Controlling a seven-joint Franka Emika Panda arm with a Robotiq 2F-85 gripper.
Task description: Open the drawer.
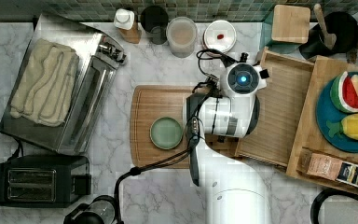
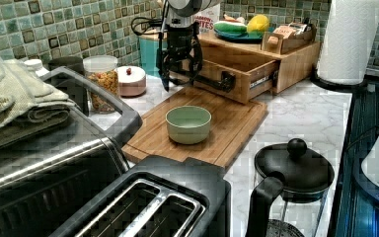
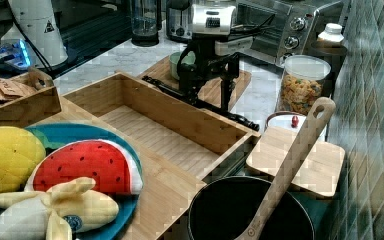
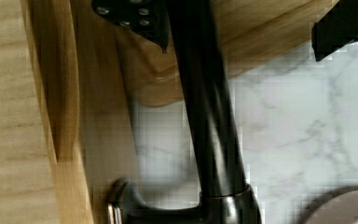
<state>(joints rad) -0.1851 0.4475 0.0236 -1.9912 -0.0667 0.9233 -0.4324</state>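
The drawer (image 1: pixel 279 107) is a wide, shallow light-wood tray, slid far out of its wooden box, with its plank bottom (image 3: pixel 155 135) bare. Its long black bar handle (image 3: pixel 240 119) runs along the front, over the edge of a bamboo cutting board (image 1: pixel 154 102). My gripper (image 3: pixel 207 102) points straight down at the handle and is open, one finger on each side of the bar. In the wrist view the handle (image 4: pixel 209 116) passes between my fingers (image 4: pixel 130 18), closer to one of them than the other. From the left view my gripper (image 2: pixel 180 79) stands at the handle's far end.
A green bowl (image 2: pixel 188 124) sits on the cutting board. Jars (image 1: pixel 182 35) line the back wall. A toaster oven (image 1: pixel 74 93), toaster (image 1: pixel 32 184) and kettle (image 2: pixel 293 173) stand around. Toy fruit on a blue plate (image 1: pixel 324 116) tops the drawer box, beside a black pot (image 3: pixel 250 210) holding a wooden spoon.
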